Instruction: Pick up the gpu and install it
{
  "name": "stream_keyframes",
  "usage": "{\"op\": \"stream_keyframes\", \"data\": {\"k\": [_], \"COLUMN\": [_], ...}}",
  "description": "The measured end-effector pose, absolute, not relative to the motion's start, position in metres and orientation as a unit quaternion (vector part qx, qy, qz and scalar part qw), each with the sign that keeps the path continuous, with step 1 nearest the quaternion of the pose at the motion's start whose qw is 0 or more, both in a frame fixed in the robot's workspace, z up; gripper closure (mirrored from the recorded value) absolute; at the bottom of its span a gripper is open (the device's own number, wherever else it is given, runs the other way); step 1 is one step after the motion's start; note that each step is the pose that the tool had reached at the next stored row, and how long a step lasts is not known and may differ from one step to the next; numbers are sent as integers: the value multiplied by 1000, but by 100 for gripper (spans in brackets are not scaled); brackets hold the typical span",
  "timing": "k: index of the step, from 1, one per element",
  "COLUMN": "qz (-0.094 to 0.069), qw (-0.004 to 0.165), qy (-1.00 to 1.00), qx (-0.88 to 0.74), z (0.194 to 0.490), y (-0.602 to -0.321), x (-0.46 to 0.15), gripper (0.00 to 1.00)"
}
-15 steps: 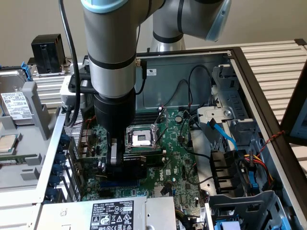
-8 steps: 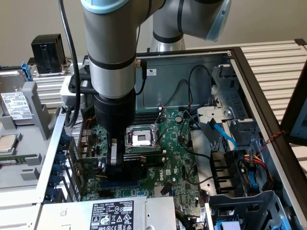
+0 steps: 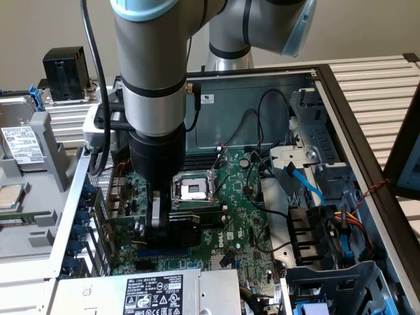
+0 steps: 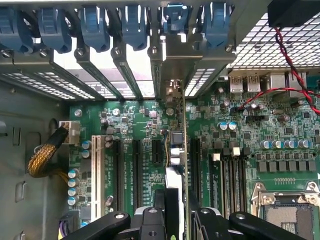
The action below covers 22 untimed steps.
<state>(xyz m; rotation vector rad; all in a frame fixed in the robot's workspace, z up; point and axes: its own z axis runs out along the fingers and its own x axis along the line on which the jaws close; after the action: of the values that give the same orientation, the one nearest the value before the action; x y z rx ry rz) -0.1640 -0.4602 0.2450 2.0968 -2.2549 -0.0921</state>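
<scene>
The pick-up part looks done: the pincer [image 3: 156, 223] is down inside the open computer case [image 3: 262, 92], clamped on the gpu [image 4: 176, 145], which it holds on edge over the motherboard [image 4: 125, 120]. In the wrist view the card runs as a thin upright line between two of the long black slots. Its silver end bracket is up against the rear openings, under the row of blue clips [image 4: 135, 25]. From the exterior view it sits low, near the bare processor socket [image 3: 193, 190]. I'd say the installing is well under way (lined up, at least), but I can't tell whether the card's edge is pressed fully home, and the pincer has not let go
</scene>
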Motion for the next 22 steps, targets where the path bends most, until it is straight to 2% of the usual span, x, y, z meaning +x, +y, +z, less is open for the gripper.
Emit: {"op": "stream_keyframes", "data": {"k": [22], "qz": [-28], "qw": [30], "qy": [-732], "qx": [680], "z": [244], "y": [-460], "x": [-165], "gripper": [73]}}
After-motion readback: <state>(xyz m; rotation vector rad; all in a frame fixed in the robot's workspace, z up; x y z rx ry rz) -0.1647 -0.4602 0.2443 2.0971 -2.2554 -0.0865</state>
